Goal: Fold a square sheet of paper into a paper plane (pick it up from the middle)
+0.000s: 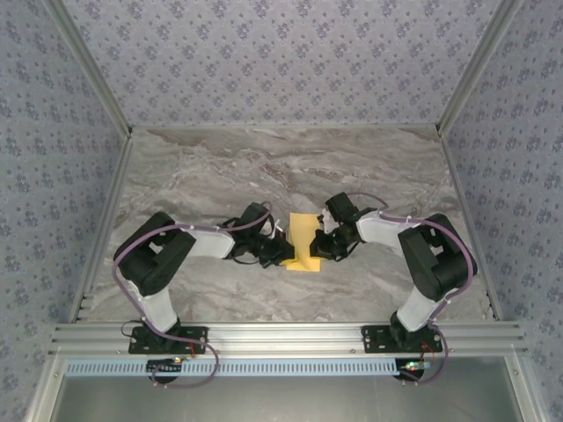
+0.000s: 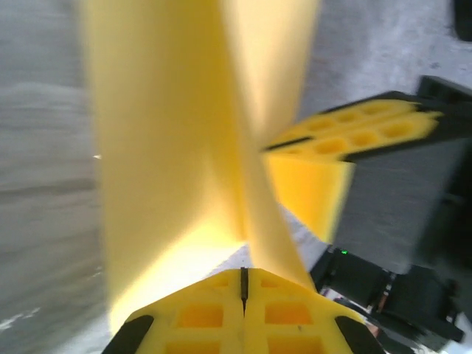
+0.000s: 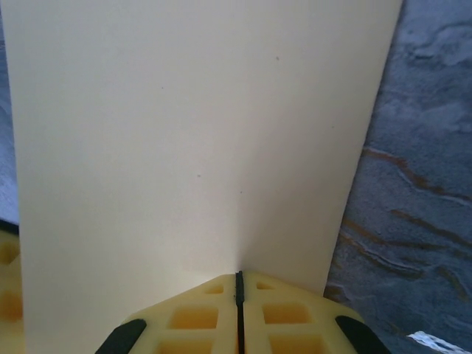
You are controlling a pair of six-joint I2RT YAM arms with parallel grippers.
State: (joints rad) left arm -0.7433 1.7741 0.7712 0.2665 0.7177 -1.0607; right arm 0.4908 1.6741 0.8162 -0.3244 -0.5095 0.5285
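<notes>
Figure: both arms at mid-table, first fold in hand.

**The step.** The square sheet of paper (image 1: pixel 303 233) stands between the two arms over the middle of the table (image 1: pixel 220 167). It looks lifted and bowed rather than lying flat, and no sharp crease can be made out. You have the left gripper (image 2: pixel 243 289) clenched on its near edge, with the paper rising out of the seam between the fingers and curling away in two soft walls. The right gripper (image 3: pixel 238 293) is likewise clamped on the sheet from the opposite side, where the paper runs smooth and unwrinkled up from the fingertips.

This is judged to be an early fold, with the plane far from done. To do it well:
- Move both pinches together, so that neither drags the thin paper askew or tears it.
- Bring edge to edge before you press.
- Set the bend down on the marble to sharpen it.

**Surroundings.** Patterned walls (image 1: pixel 264 61) close the table on three sides, well apart from the work. An aluminium rail (image 1: pixel 281 336) carries both bases at the near edge. The left arm (image 1: pixel 163 255) and right arm (image 1: pixel 431 255) are folded inward, each with a violet cable (image 1: pixel 132 251) looped along it.

The real obstruction is the grippers themselves. In the left wrist view the right one's fingers sit just beside the paper, so you have little room to turn either wrist.
</notes>
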